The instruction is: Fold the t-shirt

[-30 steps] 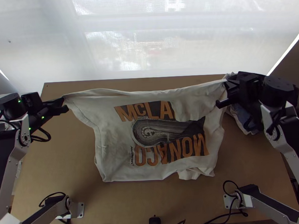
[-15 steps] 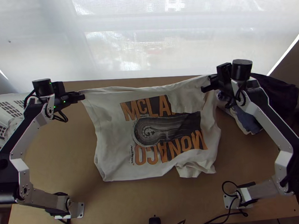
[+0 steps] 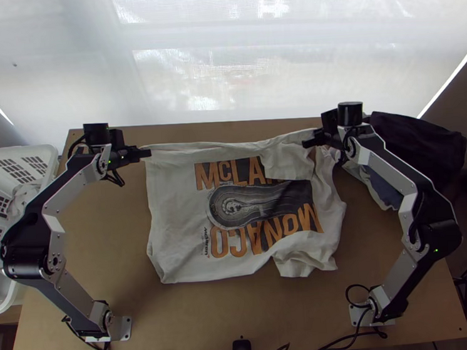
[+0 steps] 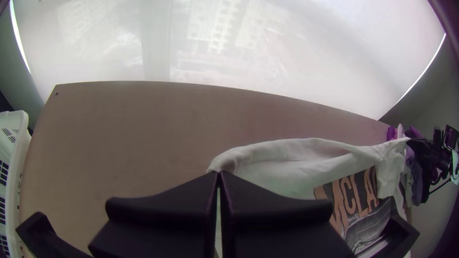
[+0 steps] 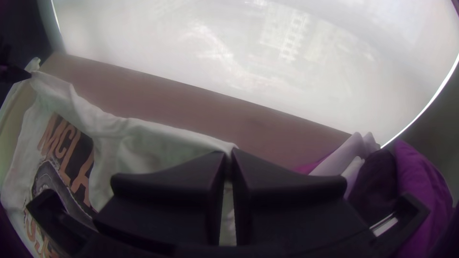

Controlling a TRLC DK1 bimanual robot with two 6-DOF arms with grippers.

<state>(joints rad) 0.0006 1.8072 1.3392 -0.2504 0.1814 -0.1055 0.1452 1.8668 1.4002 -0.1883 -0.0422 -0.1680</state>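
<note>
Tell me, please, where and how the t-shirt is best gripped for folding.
I'd take the t-shirt by the two ends of its far edge, from opposite sides, as the left hand and right hand do. That edge runs nearly straight between them, whereas the near right corner is rumpled and would likely lift unevenly.

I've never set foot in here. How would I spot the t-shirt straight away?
Find the light wooden table. Across its middle lies a cream-white t-shirt, its far edge stretched between the left gripper and the right gripper. Big orange lettering on its front sets it apart from the dark clothes heaped at the table's far right.
</note>
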